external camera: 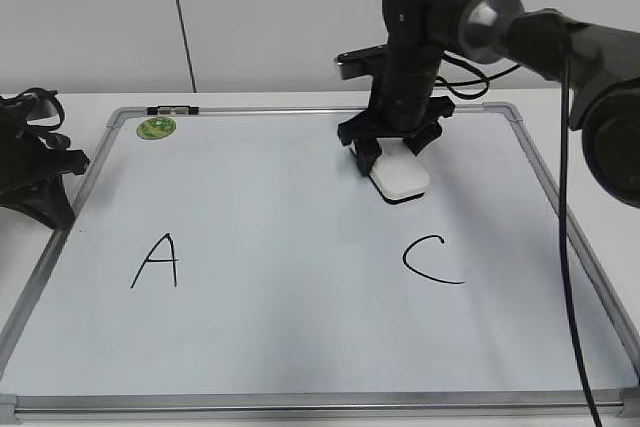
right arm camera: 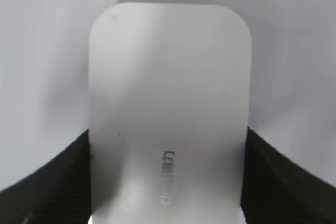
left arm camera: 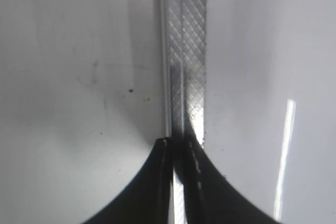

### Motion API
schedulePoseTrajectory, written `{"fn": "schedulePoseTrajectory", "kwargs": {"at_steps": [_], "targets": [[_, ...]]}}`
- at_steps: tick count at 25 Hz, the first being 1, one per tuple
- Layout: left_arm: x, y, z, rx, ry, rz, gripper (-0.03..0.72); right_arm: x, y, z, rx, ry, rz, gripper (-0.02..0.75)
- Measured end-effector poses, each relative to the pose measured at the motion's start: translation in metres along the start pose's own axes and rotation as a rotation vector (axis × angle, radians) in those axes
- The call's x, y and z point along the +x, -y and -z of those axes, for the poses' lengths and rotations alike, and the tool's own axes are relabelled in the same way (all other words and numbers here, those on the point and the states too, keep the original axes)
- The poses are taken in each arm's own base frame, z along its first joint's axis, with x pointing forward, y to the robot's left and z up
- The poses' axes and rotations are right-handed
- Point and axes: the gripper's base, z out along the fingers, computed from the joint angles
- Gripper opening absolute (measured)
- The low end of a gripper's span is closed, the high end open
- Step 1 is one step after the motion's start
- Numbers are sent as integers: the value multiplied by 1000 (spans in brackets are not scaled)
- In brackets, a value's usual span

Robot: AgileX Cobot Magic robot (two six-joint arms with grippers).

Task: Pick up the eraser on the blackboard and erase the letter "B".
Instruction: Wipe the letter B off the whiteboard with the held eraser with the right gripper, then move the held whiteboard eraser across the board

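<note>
Blackboard: you have the white board [external camera: 300, 207] lying flat on the pale tabletop [external camera: 80, 105], grey frame all round, grey corner caps at the near corners.

Eraser: the white eraser [external camera: 399, 175] sits on the board's far right part, above the letter "C" [external camera: 432, 260] and toward the board's far edge. Its dark underside shows as a thin line at the near end. In the right wrist view the eraser [right arm camera: 168, 108] fills the middle of the frame, with small grey lettering on its glossy top.

Right gripper: your right gripper [external camera: 392, 150] comes down on the eraser from the board's far side. Its jaws are clamped on the eraser's two long sides; the right wrist view shows dark fingers [right arm camera: 47, 177] pressed flush against both flanks. Whether the eraser touches the board or hangs just off it, you cannot tell.

Letter "B": no "B" is visible on the board. The stretch between the letter "A" [external camera: 156, 261] and the "C" reads clean white.

Green sticker: round, at the board's far left corner [external camera: 156, 128].

Left gripper: your left gripper [external camera: 35, 167] rests off the board's left edge, over the tabletop. In the left wrist view its tips [left arm camera: 181, 182] meet over the board's metal frame [left arm camera: 186, 51]; the jaws are together, holding nothing.
</note>
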Motion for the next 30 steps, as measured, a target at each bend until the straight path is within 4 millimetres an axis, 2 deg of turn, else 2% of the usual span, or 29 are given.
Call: {"fn": "schedulePoseTrajectory", "kwargs": {"at_steps": [5,9,11,13,15,17,22,25,27,30], "targets": [[0,0,0,0,0,0,25,0,20,5,-14,10,-21,534],[0,0,0,0,0,0,25,3,30,18,0,6,-7,534],[0,0,0,0,0,0,25,2,36,38,9,40,-10,533],[0,0,0,0,0,0,25,1,39,68,19,97,-14,533],[0,0,0,0,2,0,25,3,41,90,23,130,-16,533],[0,0,-1,0,0,0,25,9,43,99,25,125,-20,533],[0,0,-1,0,0,0,25,38,59,107,10,52,-68,533],[0,0,-1,0,0,0,25,66,73,106,9,-16,-107,533],[0,0,-1,0,0,0,25,84,84,113,6,-2,-149,533],[0,0,-1,1,0,1,25,109,98,108,-12,2,-218,533]]}}
